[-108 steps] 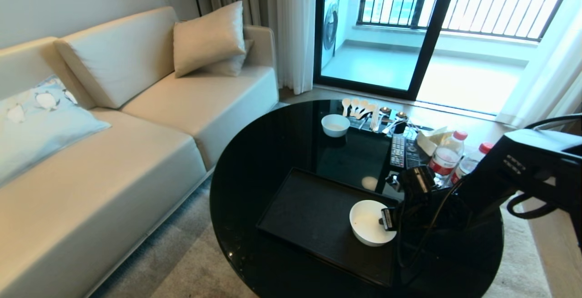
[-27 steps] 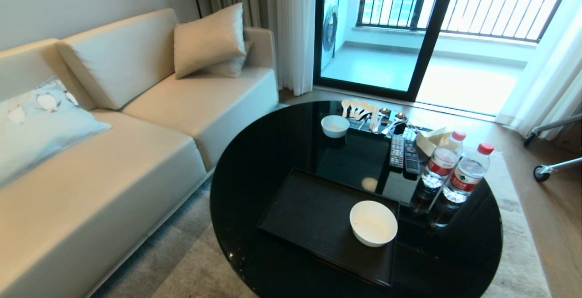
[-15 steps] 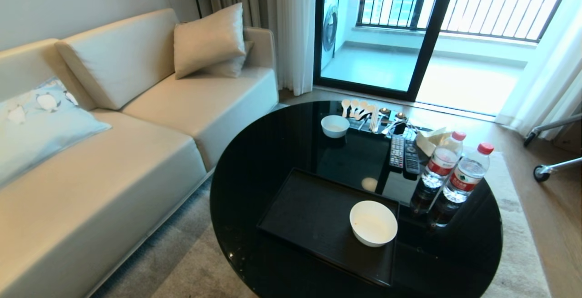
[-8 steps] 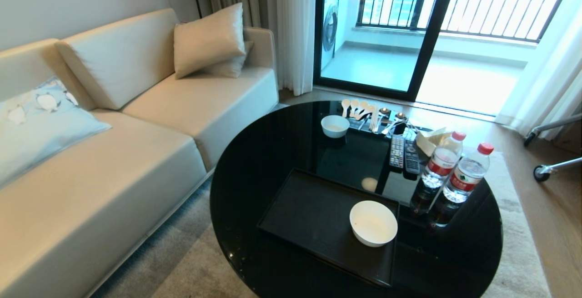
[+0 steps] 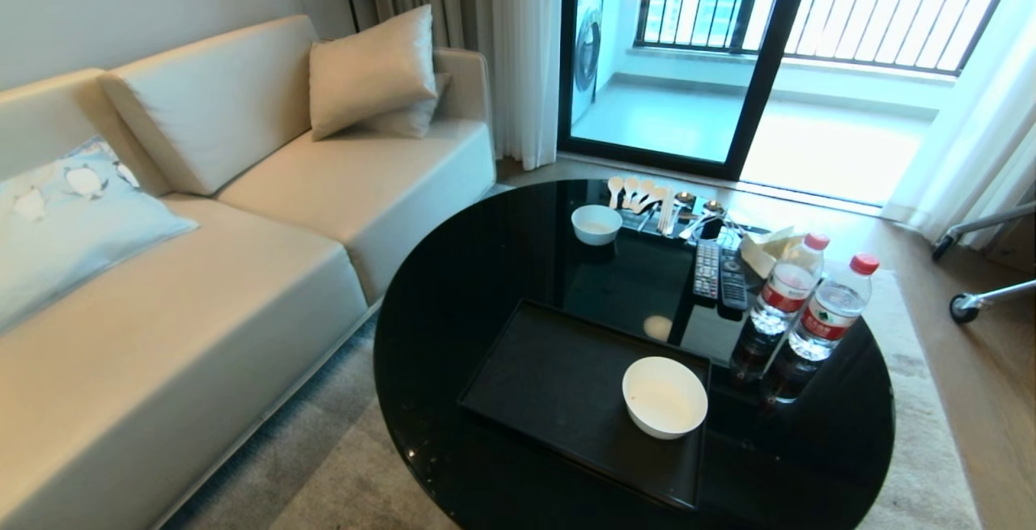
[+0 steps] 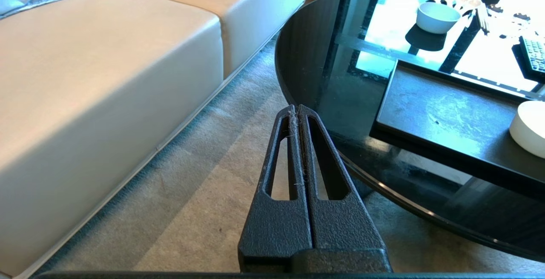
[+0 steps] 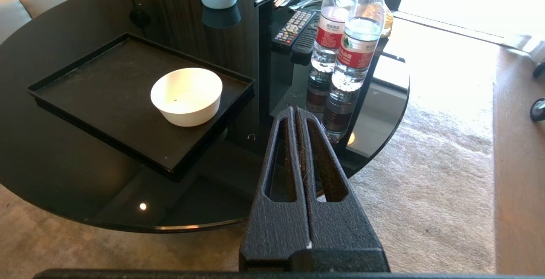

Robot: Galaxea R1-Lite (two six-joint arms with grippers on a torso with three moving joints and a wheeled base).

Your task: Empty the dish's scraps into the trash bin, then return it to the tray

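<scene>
bowl [image 5: 664, 396]: plain white
tray [image 5: 550, 376]: matte black
table [image 5: 453, 287]: glossy black
sofa [image 5: 202, 271]: cream
cushion [image 5: 73, 214]: pale blue with white bird shapes
2 bottles [image 5: 809, 303]: clear, red caps and red labels
grippers [image 7: 297, 110]: textured black
</scene>
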